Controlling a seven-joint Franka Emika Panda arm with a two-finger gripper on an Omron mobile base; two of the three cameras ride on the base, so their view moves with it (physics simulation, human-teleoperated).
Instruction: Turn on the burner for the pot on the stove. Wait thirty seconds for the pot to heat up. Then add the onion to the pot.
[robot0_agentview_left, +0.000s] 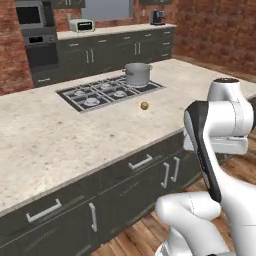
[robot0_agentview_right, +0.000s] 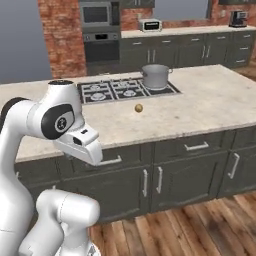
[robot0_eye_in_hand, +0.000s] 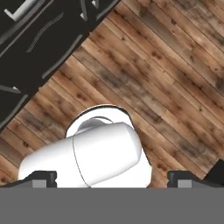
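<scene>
Pot (robot0_agentview_left: 137, 74) on the stove (robot0_agentview_left: 107, 92), onion (robot0_agentview_left: 144, 105) beside; arm folded low, claw (robot0_eye_in_hand: 111, 180) spread wide, facing floorboards (robot0_eye_in_hand: 166, 78).

pot (robot0_agentview_left: 137, 74): upright, lidless, on stove (robot0_agentview_left: 75, 97) | onion (robot0_agentview_left: 144, 105): counter, near stove

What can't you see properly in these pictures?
- Inside of the pot: its tall wall hides it in both base views.
- Stove knobs: details there too small to tell whether any show, or their settings, in either base view.
- Burner under the pot: covered by the pot.
- End effector: hand view shows its open finger tips cut off at the bottom edge.
- Onion: too small for detail.
</scene>
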